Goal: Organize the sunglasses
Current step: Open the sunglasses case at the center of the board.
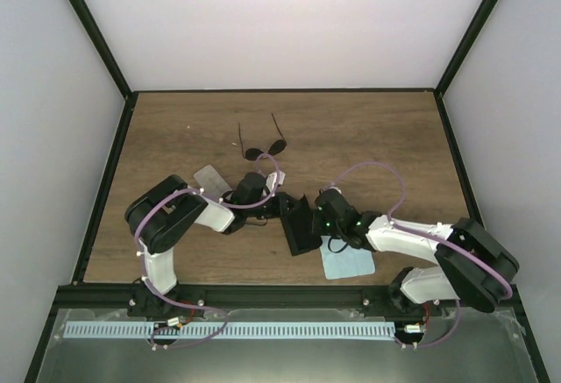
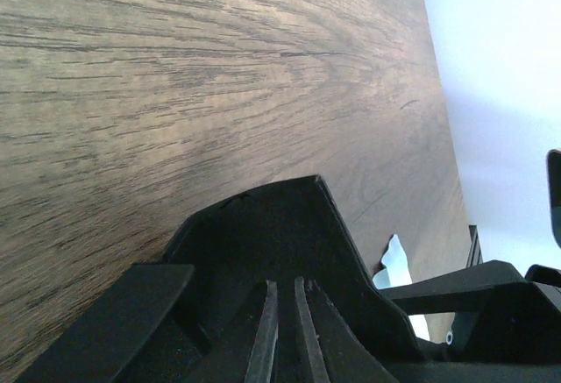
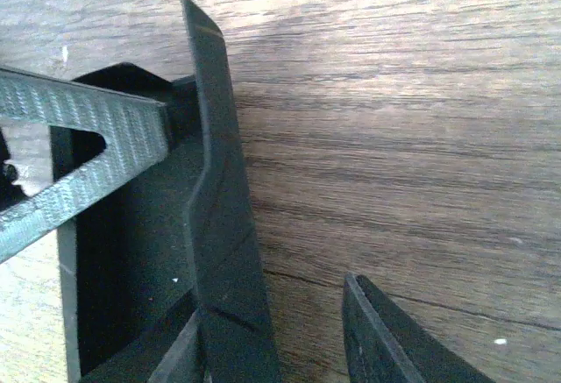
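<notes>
One pair of sunglasses [image 1: 266, 148] lies on the wooden table [image 1: 377, 138] a little beyond its middle, toward 11 o'clock. Its round dark lenses face the arms and its thin arms are spread toward the far edge. Nothing touches it.

Just nearer than the middle, toward 6 o'clock, an open black case [image 1: 298, 230] sits between the two grippers. The left gripper [image 1: 282, 206] reaches it from 10 o'clock. Its fingers [image 2: 263, 330] are pinched almost together, and they seem to nip the rim of the case, though the exact hold is hard to see. The right gripper [image 1: 308, 225] comes in from 3 o'clock with its jaws partly apart. An upright wall of the case stands between them, and bare wood shows between that wall and the outer finger [image 3: 386, 339].

A light blue cloth [image 1: 349, 262] lies flat at 5 o'clock of the case, partly under the right arm.
</notes>
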`<state>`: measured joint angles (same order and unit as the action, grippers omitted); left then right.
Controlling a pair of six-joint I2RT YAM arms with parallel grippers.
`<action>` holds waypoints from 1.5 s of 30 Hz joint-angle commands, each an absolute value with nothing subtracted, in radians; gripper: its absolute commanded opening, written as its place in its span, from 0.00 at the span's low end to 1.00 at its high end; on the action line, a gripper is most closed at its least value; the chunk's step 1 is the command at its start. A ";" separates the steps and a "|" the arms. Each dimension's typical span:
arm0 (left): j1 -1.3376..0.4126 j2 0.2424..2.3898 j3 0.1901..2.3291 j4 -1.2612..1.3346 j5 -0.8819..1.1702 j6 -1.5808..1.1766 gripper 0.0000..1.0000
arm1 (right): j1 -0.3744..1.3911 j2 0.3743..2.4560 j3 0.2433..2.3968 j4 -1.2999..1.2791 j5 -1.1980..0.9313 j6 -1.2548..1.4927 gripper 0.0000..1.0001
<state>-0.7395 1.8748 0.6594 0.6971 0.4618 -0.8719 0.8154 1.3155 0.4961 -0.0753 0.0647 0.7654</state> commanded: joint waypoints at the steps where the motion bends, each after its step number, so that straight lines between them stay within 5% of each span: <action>1: -0.737 1.885 0.627 0.654 0.434 -0.857 0.08 | 0.823 1.282 0.497 -0.116 0.136 0.815 0.33; 10: -0.737 1.879 0.595 0.702 0.439 -0.877 0.08 | 0.777 1.251 0.484 -0.141 0.129 0.807 0.30; 15: -0.737 1.807 0.589 0.684 0.444 -0.869 0.08 | 0.773 1.309 0.515 -0.103 0.100 0.780 0.01; 30: -0.737 1.568 0.591 0.498 0.288 -0.799 0.23 | 0.719 1.502 0.717 -0.090 0.158 0.733 0.01; 32: -0.737 1.542 0.570 0.498 0.273 -0.796 0.26 | 0.713 1.519 0.743 -0.096 0.164 0.722 0.06; 35: -0.739 1.495 0.540 0.494 0.236 -0.787 0.33 | 0.711 1.467 0.722 -0.076 0.164 0.708 0.44; 37: -0.742 1.463 0.524 0.481 0.203 -0.775 0.43 | 0.706 1.395 0.693 -0.068 0.179 0.710 0.56; 40: -0.744 1.430 0.499 0.473 0.172 -0.768 0.56 | 0.704 1.274 0.656 -0.111 0.236 0.726 0.62; 45: -0.756 1.412 0.471 0.501 0.153 -0.766 0.55 | 0.704 1.073 0.577 -0.264 0.235 0.743 0.62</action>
